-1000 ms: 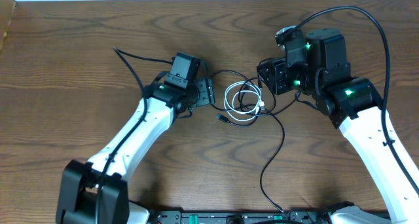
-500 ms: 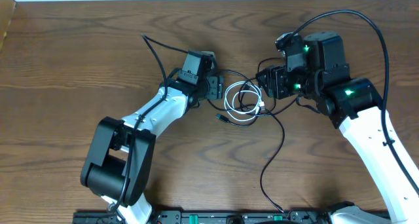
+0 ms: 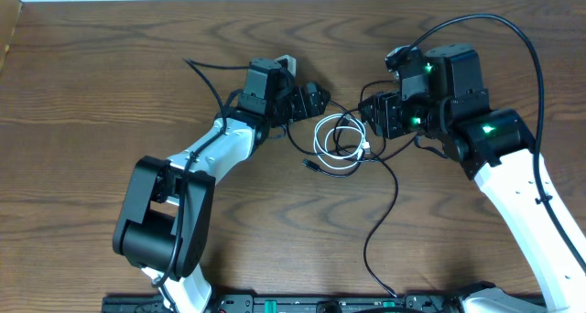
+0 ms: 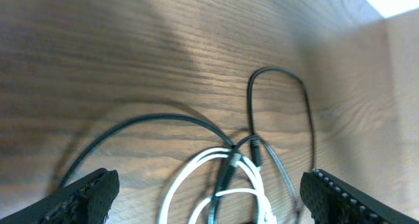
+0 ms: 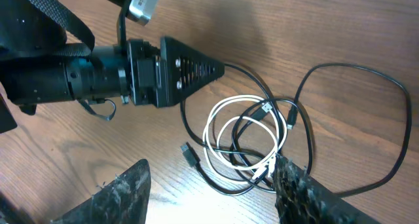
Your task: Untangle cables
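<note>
Right at the near edge of the table [image 3: 82, 194], right of centre, a thin black cable [image 3: 371, 244] came off the edge and snaked up toward the middle in one long, lazy bend. Further in was the tangle, lying flat on the wood around the table's middle, a touch toward the far edge. On its near-left side a small black plug [image 3: 311, 165] poked out on its own. Behind it the white cable [image 3: 334, 141] sat coiled in a few overlapping rings, with the black cord threaded through and over them. From the right wrist view, another black loop swung out wide to the right of the coil.

The right gripper [image 3: 368, 123] hovered at the coil's right side, its fingers [image 5: 124, 198] spread apart and grasping nothing. One tip hung well above the white plug [image 5: 265, 168], not touching it.

A little farther back, the left gripper [image 3: 319, 101] pointed in from the coil's far-left side. Its fingers [image 4: 85, 194] were splayed wide, fully released, and the cables lay on the table between and ahead of them, none of them pinched. So the bundle lay squarely between the two grippers, and neither had hold of it.
</note>
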Available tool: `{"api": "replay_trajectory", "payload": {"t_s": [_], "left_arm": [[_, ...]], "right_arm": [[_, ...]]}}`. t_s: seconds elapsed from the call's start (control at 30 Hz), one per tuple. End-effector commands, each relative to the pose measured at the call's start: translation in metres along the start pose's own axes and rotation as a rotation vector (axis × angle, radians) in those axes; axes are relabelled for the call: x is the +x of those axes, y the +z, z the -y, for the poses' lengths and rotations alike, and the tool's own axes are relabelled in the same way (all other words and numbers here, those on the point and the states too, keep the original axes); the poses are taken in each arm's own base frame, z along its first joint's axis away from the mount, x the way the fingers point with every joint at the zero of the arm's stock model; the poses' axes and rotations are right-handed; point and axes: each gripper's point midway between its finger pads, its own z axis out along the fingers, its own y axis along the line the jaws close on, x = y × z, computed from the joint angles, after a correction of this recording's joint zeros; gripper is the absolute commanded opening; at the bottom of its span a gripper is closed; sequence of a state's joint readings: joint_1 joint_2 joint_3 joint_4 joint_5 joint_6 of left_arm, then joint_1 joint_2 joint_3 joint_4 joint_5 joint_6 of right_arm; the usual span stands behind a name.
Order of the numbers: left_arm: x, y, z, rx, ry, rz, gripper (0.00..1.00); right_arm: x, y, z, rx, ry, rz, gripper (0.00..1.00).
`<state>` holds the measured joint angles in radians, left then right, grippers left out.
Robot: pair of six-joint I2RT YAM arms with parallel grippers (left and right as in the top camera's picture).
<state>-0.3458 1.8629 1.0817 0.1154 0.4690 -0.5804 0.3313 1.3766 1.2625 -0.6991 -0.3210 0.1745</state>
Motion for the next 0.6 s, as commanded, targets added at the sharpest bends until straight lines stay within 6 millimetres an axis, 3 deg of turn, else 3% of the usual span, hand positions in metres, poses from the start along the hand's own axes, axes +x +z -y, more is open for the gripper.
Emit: {"api": "replay_trajectory", "payload": {"t_s": [0.0, 0.2, 0.4, 0.57], "left_arm": [[0.008, 0.005, 0.004, 0.015, -0.246, -0.031, 0.93], [0.013, 0.017, -0.002, 0.009, -0.534, -0.042, 0.93], [0.016, 0.046, -0.001, 0.119, -0.613, -0.077, 0.92], [0.004, 0.06, -0.003, 0.184, -0.571, -0.016, 0.93]], "right_arm": [[0.002, 0.0, 0.001, 0.004, 0.0, -0.007, 0.56], [0.007, 0.0, 0.002, 0.006, 0.007, -0.025, 0.55], [0.013, 0.0, 0.003, 0.012, 0.015, -0.051, 0.55], [0.013, 0.0, 0.003, 0.011, 0.015, -0.051, 0.55]]}}
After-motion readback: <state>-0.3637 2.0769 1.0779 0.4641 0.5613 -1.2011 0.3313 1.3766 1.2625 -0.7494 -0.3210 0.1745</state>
